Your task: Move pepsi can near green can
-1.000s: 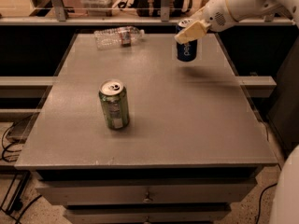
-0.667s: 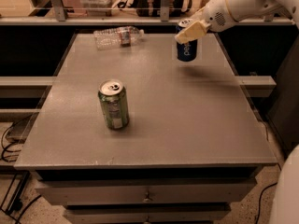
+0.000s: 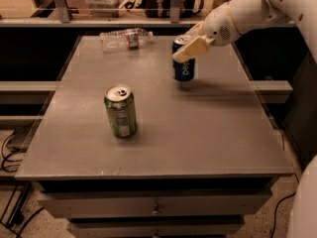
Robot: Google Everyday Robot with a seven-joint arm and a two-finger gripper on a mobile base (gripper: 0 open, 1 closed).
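The pepsi can (image 3: 184,68) is dark blue with white lettering and stands upright right of the table's middle, toward the back. My gripper (image 3: 190,46) comes in from the upper right and is shut on the can's top, with a tan finger (image 3: 192,48) across its front. The green can (image 3: 120,111) stands upright on the table, left of centre and nearer the front. It is well apart from the pepsi can, to that can's lower left.
A clear plastic bottle (image 3: 126,38) lies on its side at the back left of the grey table (image 3: 198,133). Shelving and rails run behind the table. Drawers sit under the front edge, and cables lie on the floor at the left.
My gripper has carried the pepsi can left and toward the front, closer to the green can. The green can and the bottle have not moved.
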